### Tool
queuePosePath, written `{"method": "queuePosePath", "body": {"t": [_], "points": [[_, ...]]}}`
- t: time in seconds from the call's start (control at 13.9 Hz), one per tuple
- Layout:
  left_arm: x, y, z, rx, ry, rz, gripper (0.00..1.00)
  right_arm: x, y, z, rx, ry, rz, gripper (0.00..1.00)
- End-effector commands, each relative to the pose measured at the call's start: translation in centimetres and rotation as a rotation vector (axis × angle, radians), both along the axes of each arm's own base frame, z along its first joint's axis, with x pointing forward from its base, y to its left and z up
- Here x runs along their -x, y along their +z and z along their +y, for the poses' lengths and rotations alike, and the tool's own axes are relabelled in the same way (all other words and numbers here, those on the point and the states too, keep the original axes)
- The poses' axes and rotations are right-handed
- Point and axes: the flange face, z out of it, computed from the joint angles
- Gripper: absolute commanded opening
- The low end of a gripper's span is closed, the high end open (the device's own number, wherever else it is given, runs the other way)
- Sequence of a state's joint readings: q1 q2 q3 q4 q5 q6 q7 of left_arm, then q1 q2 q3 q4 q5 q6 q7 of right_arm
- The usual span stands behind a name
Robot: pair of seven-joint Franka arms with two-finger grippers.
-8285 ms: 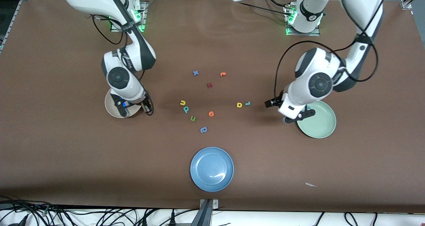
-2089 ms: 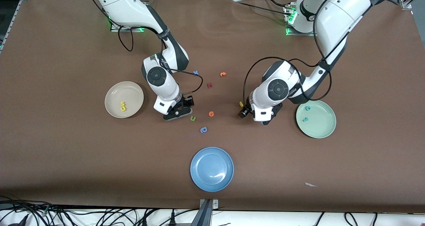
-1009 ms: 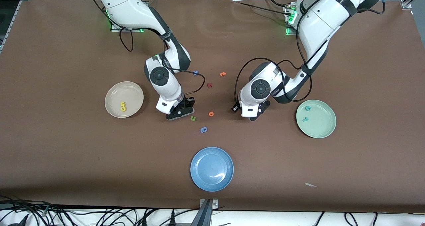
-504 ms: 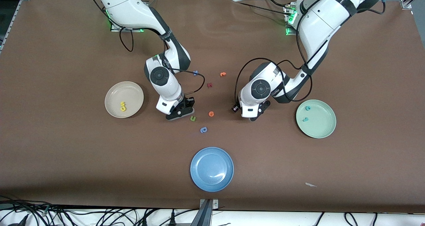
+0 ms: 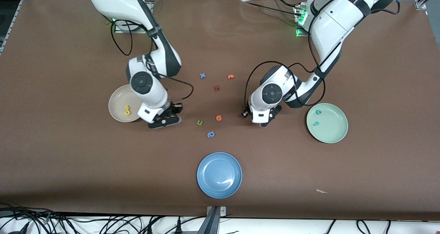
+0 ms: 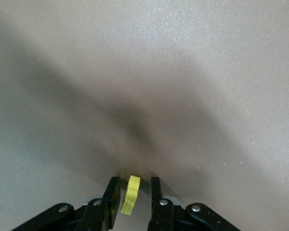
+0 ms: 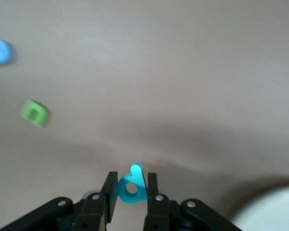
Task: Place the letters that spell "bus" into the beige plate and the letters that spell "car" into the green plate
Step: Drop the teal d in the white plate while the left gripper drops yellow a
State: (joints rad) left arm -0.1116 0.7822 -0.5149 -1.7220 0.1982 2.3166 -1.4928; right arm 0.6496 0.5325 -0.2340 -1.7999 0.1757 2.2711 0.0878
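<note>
My right gripper [image 5: 164, 121] is shut on the teal b [image 7: 132, 190] and hangs over the table beside the beige plate [image 5: 118, 96]. Two yellow letters [image 5: 127, 110] lie in that plate. My left gripper [image 5: 262, 120] is down at the table between the middle letters and the green plate [image 5: 330, 132]. In the left wrist view its fingers [image 6: 113, 190] stand apart round the yellow a [image 6: 131, 195]. The a is on edge and leans on one finger, with a gap to the other. The teal c [image 5: 318, 112] and teal r [image 5: 316, 123] lie in the green plate.
Loose letters lie mid-table: a green u [image 5: 199, 122], an orange one [image 5: 218, 118], a blue one [image 5: 210, 134], a blue x [image 5: 202, 75], another orange one [image 5: 230, 77] and a dark red one [image 5: 217, 88]. The blue plate [image 5: 219, 175] is nearest the front camera.
My right arm has carried the teal b from the middle letters to the beige plate's edge. My left gripper has moved down to the yellow a, its fingers drawing much closer.
</note>
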Motion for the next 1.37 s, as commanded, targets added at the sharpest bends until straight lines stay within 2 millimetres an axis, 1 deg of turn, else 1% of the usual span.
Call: {"method": "queuePosePath", "body": {"t": [0.0,0.07,0.14,0.22,0.29,0.36,0.5,0.58,0.65,0.72,0.79,0.94,1.01,1.08,1.22,1.3], "points": [[-0.2,0.3,0.1,-0.021,-0.023,-0.024,0.00,-0.3,0.2,-8.9,0.078,-0.023,0.121,0.19],[-0.2,0.3,0.1,-0.020,-0.029,-0.024,0.00,-0.4,-0.4,-12.0,0.088,-0.026,0.138,0.20],[-0.3,0.5,0.2,-0.015,-0.057,-0.028,0.00,-0.5,-0.8,-13.2,0.091,-0.020,0.148,0.21],[-0.4,0.8,0.4,-0.020,-0.073,-0.025,0.00,-0.4,-1.3,-14.4,0.093,-0.031,0.165,0.27],[-0.9,1.2,1.1,-0.030,-0.068,-0.017,0.00,-0.3,-1.7,-15.9,0.094,-0.050,0.180,0.62],[-1.6,2.6,2.0,-0.031,-0.067,-0.030,0.00,-0.2,-2.0,-16.7,0.093,-0.056,0.189,1.00],[-2.9,6.5,4.4,-0.042,-0.085,-0.036,0.00,-0.1,-1.7,-16.2,0.090,-0.052,0.210,1.00],[-3.4,8.2,6.3,-0.037,-0.101,-0.008,0.00,0.0,-1.6,-15.9,0.092,-0.046,0.223,1.00],[-4.3,10.5,9.1,-0.016,-0.118,0.010,0.00,-0.1,-1.3,-15.7,0.090,-0.042,0.231,1.00],[-4.9,12.3,12.1,0.000,-0.149,0.030,0.00,-0.1,-0.8,-15.4,0.090,-0.038,0.254,1.00],[-5.4,13.6,15.1,0.005,-0.183,0.052,0.00,0.2,-0.2,-14.9,0.092,-0.031,0.306,1.00],[-6.4,14.4,20.6,0.016,-0.247,0.078,0.00,-1.1,2.8,-13.9,0.083,-0.025,0.325,1.00],[-6.8,14.5,23.2,0.021,-0.284,0.091,0.00,-1.8,4.7,-13.6,0.078,-0.022,0.327,1.00],[-7.1,14.3,26.1,0.039,-0.315,0.098,0.00,-2.9,7.1,-13.5,0.070,-0.016,0.307,1.00],[-7.8,13.9,31.8,0.068,-0.383,0.082,0.00,-4.7,12.3,-13.8,0.060,-0.022,0.266,1.00],[-7.9,13.4,33.7,0.055,-0.430,0.081,0.00,-5.6,15.1,-13.9,0.069,-0.014,0.227,1.00]]}}
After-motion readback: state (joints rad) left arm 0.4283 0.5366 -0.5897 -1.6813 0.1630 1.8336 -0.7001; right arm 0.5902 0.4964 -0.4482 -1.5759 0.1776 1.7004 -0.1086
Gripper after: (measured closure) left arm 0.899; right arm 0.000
